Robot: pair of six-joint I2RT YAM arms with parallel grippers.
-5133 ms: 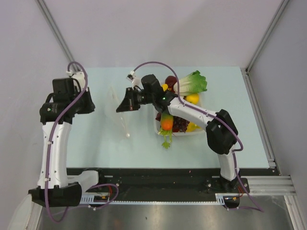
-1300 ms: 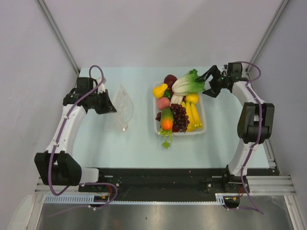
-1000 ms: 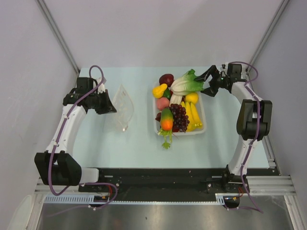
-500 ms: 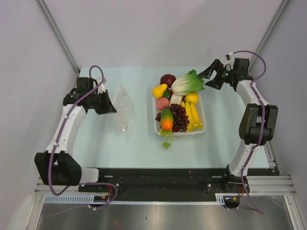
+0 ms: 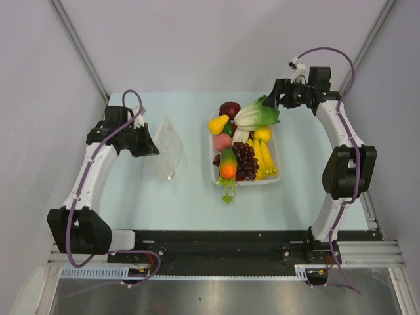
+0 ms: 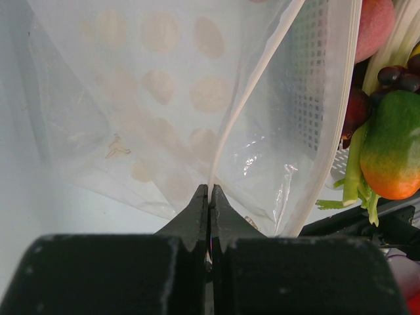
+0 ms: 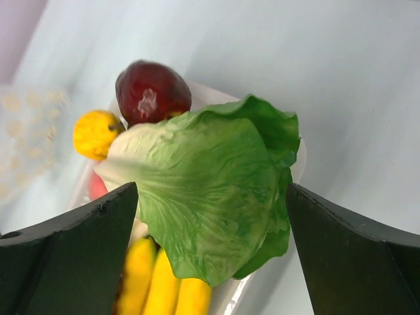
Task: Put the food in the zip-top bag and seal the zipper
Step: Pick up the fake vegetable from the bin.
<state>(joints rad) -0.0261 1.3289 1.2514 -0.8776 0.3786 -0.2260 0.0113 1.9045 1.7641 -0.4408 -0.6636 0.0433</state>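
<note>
The clear dotted zip-top bag [image 5: 168,146] stands on the table left of the tray, and its zipper [image 6: 252,92] rim runs up from my left gripper [image 6: 209,189], which is shut on the rim's edge. The food lies in the white tray [image 5: 273,177]: a green-white lettuce head [image 5: 257,113], mango [image 5: 228,165], purple grapes [image 5: 246,157], bananas [image 5: 264,157] and a dark red fruit [image 5: 229,108]. My right gripper [image 5: 275,98] hovers open at the tray's far right corner. In the right wrist view the lettuce [image 7: 210,190] lies between its wide-apart fingers [image 7: 72,256], untouched.
Grey walls with metal posts close in the table at the back and both sides. The black rail [image 5: 216,246] with the arm bases runs along the near edge. A green celery stalk [image 5: 228,191] hangs over the tray's near rim.
The right gripper has swung from beside the lettuce's right end up and back to just behind it, staying open. The left gripper has moved down and sideways and closed.
</note>
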